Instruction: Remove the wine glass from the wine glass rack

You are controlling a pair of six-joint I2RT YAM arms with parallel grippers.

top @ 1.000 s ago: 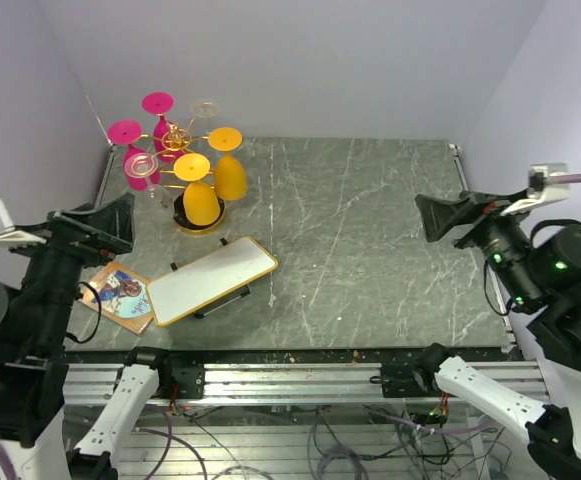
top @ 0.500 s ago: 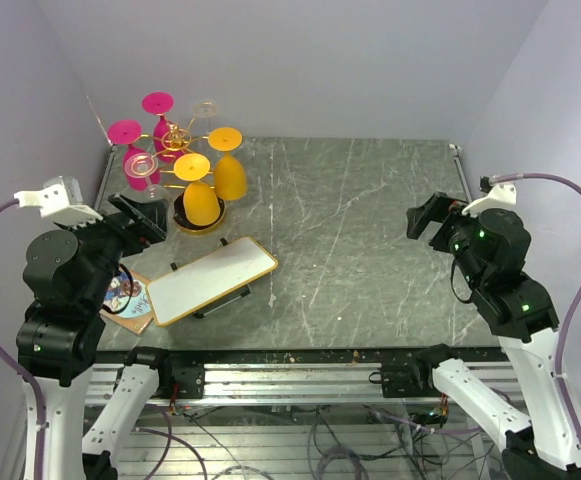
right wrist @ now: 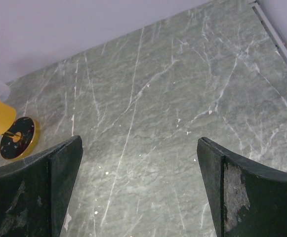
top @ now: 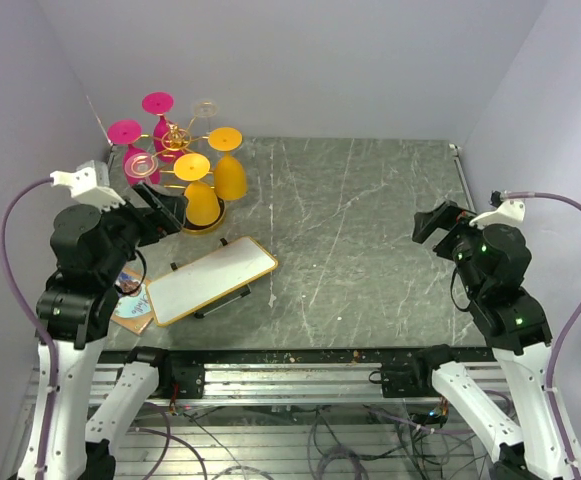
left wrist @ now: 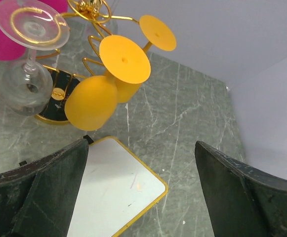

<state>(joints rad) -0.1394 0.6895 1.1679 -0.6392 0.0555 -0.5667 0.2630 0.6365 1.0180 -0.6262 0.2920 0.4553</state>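
The gold wine glass rack (top: 176,138) stands at the table's back left on a round black base (left wrist: 55,94). Several wine glasses hang upside down from its arms. Two are yellow (top: 203,203) (left wrist: 91,101), two are pink (top: 125,133), and one of the clear ones (left wrist: 26,88) shows close in the left wrist view. My left gripper (top: 160,211) (left wrist: 142,143) is open and empty just in front of the rack, left of the near yellow glass and touching none. My right gripper (top: 433,222) (right wrist: 139,141) hangs open and empty over the right side of the table, far from the rack.
A white tray with a yellow rim (top: 213,280) (left wrist: 108,187) lies in front of the rack. A picture card (top: 130,302) lies at the front left under my left arm. Walls close the back and both sides. The table (top: 370,240) is grey marble.
Both arms have come down and turned inward over the table. The left gripper has come close to the rack. Both grippers stayed open, and the glasses have not moved.
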